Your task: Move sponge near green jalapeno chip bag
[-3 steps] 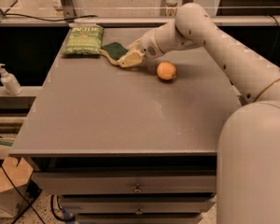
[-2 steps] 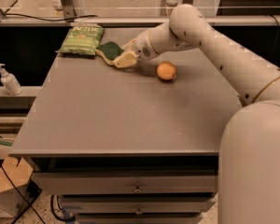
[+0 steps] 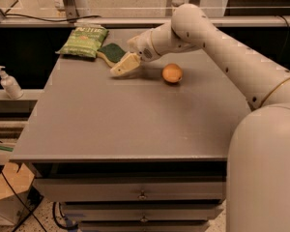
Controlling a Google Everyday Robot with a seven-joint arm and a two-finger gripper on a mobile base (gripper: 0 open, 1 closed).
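The sponge [image 3: 112,51], dark green top with a pale yellow edge, lies at the back of the grey table [image 3: 135,124], just right of the green jalapeno chip bag [image 3: 83,40]. It touches or nearly touches the bag's right edge. The bag lies flat at the table's back left corner. My gripper [image 3: 125,65] is low over the table, right against the sponge's front right side. The arm reaches in from the right.
A round orange fruit [image 3: 172,73] sits on the table to the right of the gripper. A white pump bottle [image 3: 9,83] stands on a ledge left of the table. Drawers [image 3: 142,195] are below the table's front edge.
The gripper and the sponge have both shifted a little to the left, closer to the chip bag. The orange has not moved, but the bag has shifted a little to the left and turned.
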